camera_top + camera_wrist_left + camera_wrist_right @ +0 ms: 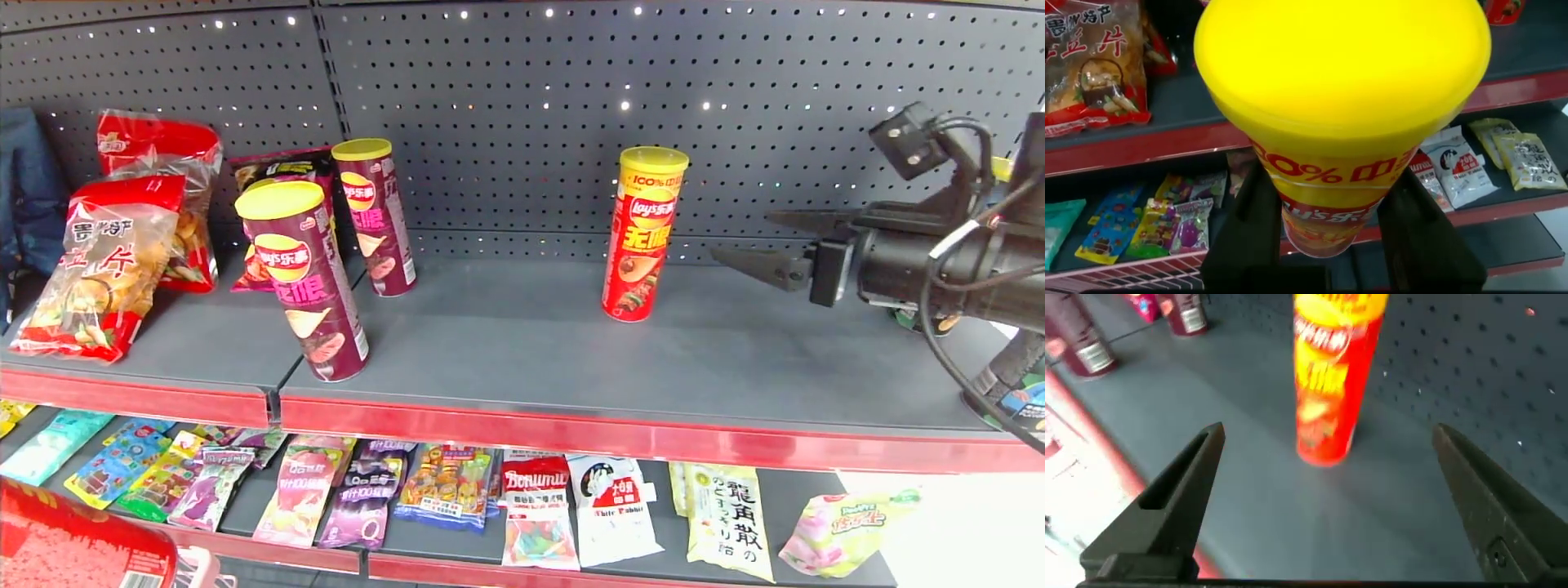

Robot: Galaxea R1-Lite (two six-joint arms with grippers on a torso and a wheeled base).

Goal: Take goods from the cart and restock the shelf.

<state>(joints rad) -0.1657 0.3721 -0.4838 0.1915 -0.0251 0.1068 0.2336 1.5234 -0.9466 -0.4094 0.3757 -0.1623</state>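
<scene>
Your right tool (743, 235) is spread wide and grips nothing. It hangs over the upper shelf (531, 359), to the right of the standing red can (645, 233) and apart from it, with its fingers pointing toward that can.

Your left tool (1339, 233) is clamped on a second can (1343, 73), 1 finger on each side of the tube. The yellow lid faces the wrist camera, and the shelves lie beyond it.

The red can stands upright mid-shelf, nearer the pegboard back (522, 122) than the red front lip (571, 433). To its left, bare shelf runs as far as the 2 purple cans (304, 282); the nearer one stands close to the front lip. To its right, under the right tool, the shelf is bare too. Snack bags (106, 261) crowd the far left end.
</scene>
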